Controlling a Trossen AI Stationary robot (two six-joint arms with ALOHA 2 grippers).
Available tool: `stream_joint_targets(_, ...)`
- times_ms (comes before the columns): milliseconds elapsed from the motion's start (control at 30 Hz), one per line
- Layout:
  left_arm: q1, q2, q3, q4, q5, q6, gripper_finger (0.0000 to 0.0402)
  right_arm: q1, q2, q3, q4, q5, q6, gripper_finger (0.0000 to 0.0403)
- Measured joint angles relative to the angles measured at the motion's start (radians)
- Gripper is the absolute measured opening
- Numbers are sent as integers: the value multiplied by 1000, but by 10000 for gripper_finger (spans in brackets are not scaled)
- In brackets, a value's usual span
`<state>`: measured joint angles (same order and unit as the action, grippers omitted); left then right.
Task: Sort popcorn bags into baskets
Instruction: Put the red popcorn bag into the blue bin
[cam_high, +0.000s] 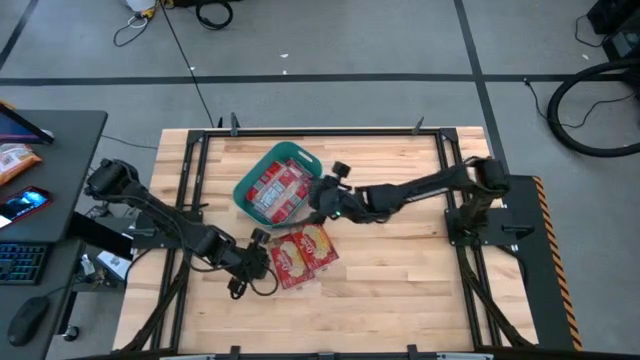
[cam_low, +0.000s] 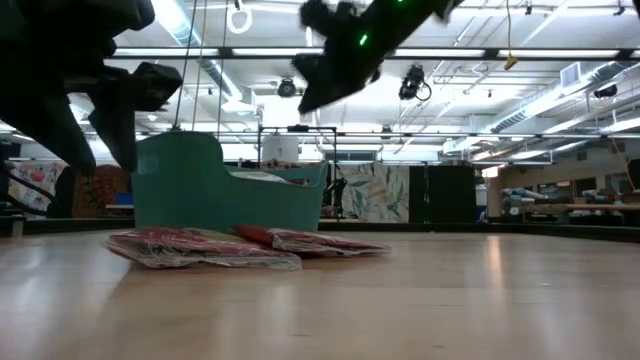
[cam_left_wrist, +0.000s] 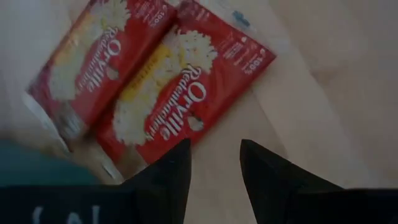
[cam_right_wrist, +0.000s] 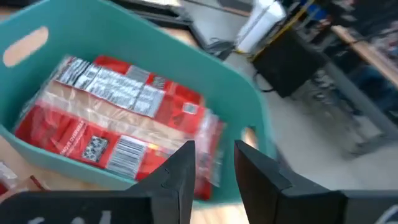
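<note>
Red flat popcorn packets (cam_high: 303, 253) are lying centre-frame beside the teal plastic tub (cam_high: 247, 185). Left gripper (cam_high: 262, 257) is hovering parted, empty; right gripper (cam_high: 318, 194), slightly parted, holding nothing. Overlapping packets risk a double pick.

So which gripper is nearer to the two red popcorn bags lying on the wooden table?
Left. The left gripper is right beside the two popcorn bags, at their edge; the right gripper is over the teal plastic basket.

floor (cam_high: 350, 45): grey, taped lines | desk (cam_high: 50, 150): dark, beside table | ceiling lights (cam_low: 560, 100): long strips
</note>
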<state>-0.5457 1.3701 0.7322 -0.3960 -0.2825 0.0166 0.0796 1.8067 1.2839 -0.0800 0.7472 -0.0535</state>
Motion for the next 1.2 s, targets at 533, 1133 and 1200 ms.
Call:
stream_joint_targets(533, -47, 217, 0, 125, -213, 340, 176, 304, -87, -1, -236, 301, 242, 115)
stream_joint_targets(1133, -22, 313, 2, 127, -281, 399, 86, 404, -86, -4, -230, 327, 343, 115)
stream_joint_targets(1200, -22, 314, 2, 126, -282, 387, 48, 411, -86, -15, -228, 329, 353, 115)
